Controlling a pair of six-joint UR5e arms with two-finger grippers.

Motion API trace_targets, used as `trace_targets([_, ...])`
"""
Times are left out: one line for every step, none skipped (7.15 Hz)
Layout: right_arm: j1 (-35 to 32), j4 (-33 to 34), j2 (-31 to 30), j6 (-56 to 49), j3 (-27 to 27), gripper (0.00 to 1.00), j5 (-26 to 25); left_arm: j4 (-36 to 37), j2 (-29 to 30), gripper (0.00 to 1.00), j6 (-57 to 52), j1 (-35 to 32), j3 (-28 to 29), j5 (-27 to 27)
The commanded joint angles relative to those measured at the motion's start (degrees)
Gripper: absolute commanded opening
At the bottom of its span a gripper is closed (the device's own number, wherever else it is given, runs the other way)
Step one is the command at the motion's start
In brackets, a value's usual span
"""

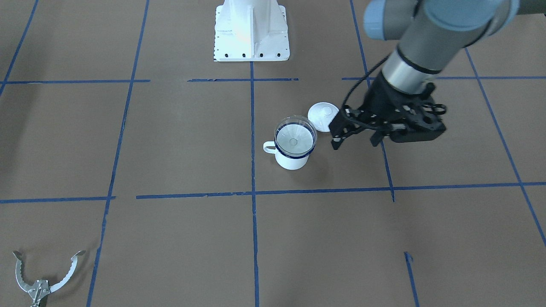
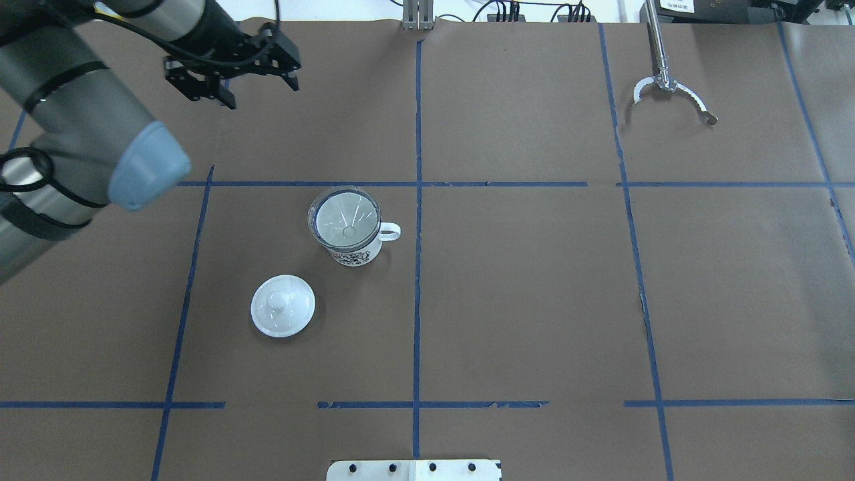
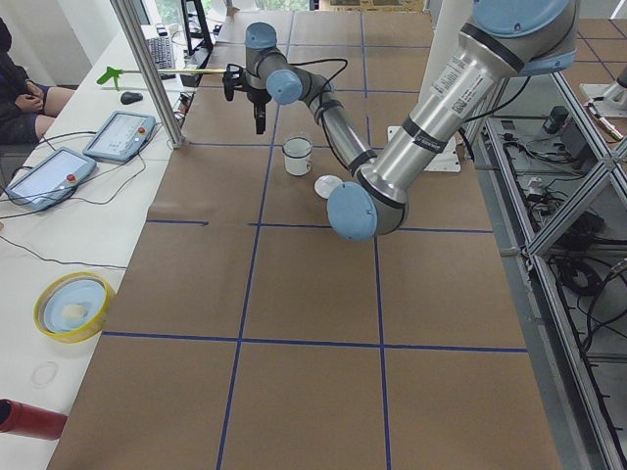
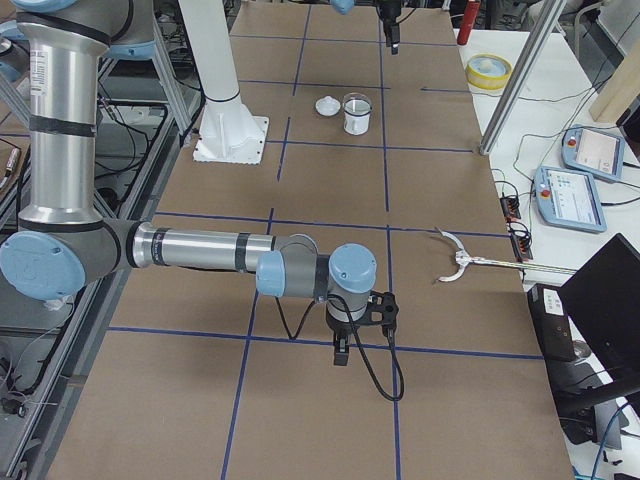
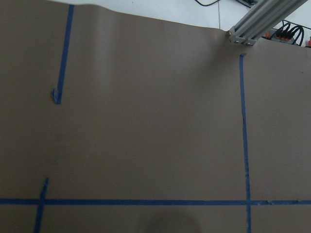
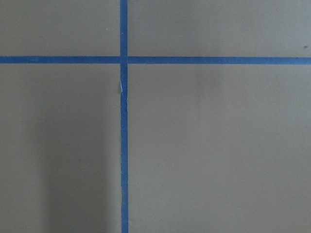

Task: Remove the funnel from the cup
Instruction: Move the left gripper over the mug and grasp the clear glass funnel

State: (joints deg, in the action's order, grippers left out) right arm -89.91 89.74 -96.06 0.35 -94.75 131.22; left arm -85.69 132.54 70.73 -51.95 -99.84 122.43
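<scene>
While the funnel (image 2: 345, 220) is seated spout-down in the mouth of the upright cup (image 2: 355, 254), a round white lid (image 2: 282, 306) is laid flat near the cup, apart from it. The left gripper (image 2: 262, 95) is held wide open and empty, raised, well apart from the cup. The right gripper (image 4: 360, 335) is open and empty.

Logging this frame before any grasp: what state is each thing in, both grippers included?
cup: upright, holding the funnel
funnel: seated in the cup, wide end up
lid: lying flat, knob up, off the cup
tongs: lying open
left gripper: open, empty
right gripper: open, empty
</scene>
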Motion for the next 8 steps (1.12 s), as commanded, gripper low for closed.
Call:
trace_targets([0.0,0.0,0.0,0.0,0.0,1.0,0.0,6.0,9.1,1.0,9.9,6.8,7.8,-3.2])
trace_targets([0.0,0.0,0.0,0.0,0.0,1.0,0.0,5.8,9.8,1.0,10.0,9.1,10.3,-4.6])
trace_targets([0.0,0.0,0.0,0.0,0.0,1.0,0.0,5.7,9.5,1.0,10.0,11.5,11.0,-6.3])
trace_targets([0.0,0.0,0.0,0.0,0.0,1.0,0.0,5.4,9.5,0.94,10.0,12.9,12.6,-7.8])
trace_targets([0.0,0.0,0.0,0.0,0.0,1.0,0.0,3.8,9.3,0.84,10.0,14.3,14.1,-8.3])
trace_targets([0.0,0.0,0.0,0.0,0.0,1.0,0.0,3.3,9.1,0.57,9.6,14.9,14.9,-8.3])
trace_targets([0.0,0.0,0.0,0.0,0.0,1.0,0.0,3.2,9.1,0.46,9.4,14.9,15.0,-8.3])
trace_targets([0.0,0.0,0.0,0.0,0.0,1.0,0.0,3.0,9.1,0.45,9.4,14.9,15.1,-8.3])
